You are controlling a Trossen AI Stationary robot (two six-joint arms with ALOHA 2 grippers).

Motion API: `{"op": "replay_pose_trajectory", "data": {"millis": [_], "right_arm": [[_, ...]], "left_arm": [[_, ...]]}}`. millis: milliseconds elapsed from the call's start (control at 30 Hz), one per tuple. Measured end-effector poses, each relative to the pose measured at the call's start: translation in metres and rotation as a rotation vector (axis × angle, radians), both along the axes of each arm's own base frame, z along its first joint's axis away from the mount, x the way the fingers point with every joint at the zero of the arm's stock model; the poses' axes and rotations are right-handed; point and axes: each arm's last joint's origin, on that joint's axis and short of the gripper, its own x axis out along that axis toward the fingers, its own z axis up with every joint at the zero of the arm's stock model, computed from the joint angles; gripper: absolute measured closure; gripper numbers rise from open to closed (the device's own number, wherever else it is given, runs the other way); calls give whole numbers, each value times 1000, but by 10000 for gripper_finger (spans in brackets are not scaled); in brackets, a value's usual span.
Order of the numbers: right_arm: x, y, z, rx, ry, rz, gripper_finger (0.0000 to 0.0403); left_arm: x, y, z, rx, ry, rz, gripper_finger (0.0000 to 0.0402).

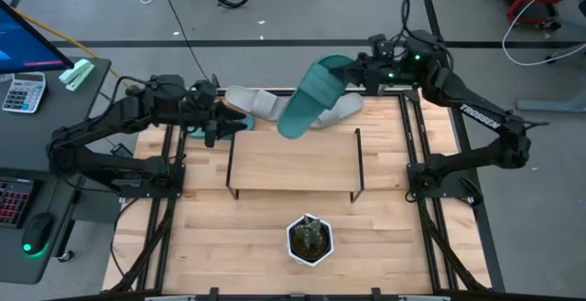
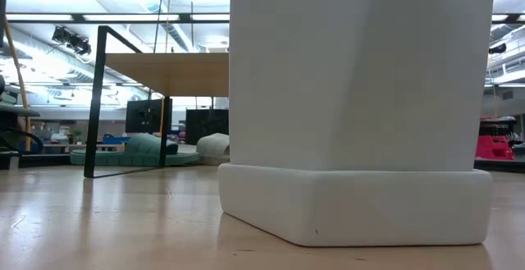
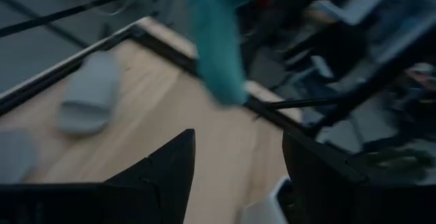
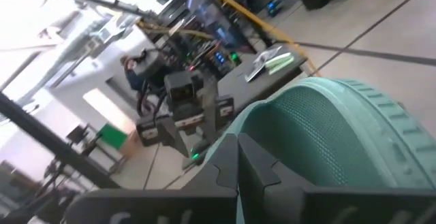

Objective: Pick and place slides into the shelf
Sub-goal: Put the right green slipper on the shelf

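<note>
Teal slide [image 1: 307, 102], held aloft by its strap end and hanging heel-down over the far edge of the table [image 1: 275, 237], above the far side of the shelf [image 1: 293, 159]. The right gripper [image 1: 352, 70] is clamped tight on the slide's upper rim; the right wrist view shows its fingers pinching the teal foam [image 4: 320, 142]. Below and behind the hanging slide, two grey slides [image 1: 252, 101] [image 1: 341, 109] lie on the table along its far edge, one toward the left corner and one just under the carried slide. The second teal slide [image 2: 135, 148] rests on the table beyond the shelf legs, beside the left arm. The left gripper [image 1: 215, 123] waits near the far left corner, fingers partly open and holding nothing. A white planter [image 1: 309, 239] stands at the near edge.

Step in hand, as judged: transport of the first teal slide. The next move calls for releasing the slide near the far edge of the table.
</note>
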Motion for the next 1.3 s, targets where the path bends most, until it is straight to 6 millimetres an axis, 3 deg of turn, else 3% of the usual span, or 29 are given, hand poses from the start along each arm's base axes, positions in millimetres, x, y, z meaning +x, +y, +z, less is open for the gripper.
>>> {"op": "replay_pose_trajectory", "data": {"millis": [567, 1000, 1300], "right_arm": [[35, 23, -5, -20, -36, 122, 402], [27, 23, -3, -137, -25, 101, 393], [24, 0, -29, -143, 216, -88, 346]], "left_arm": [[62, 13, -27, -108, 44, -116, 159], [65, 14, -26, -97, 27, -123, 158], [65, 14, -27, -88, 30, -125, 162]]}}
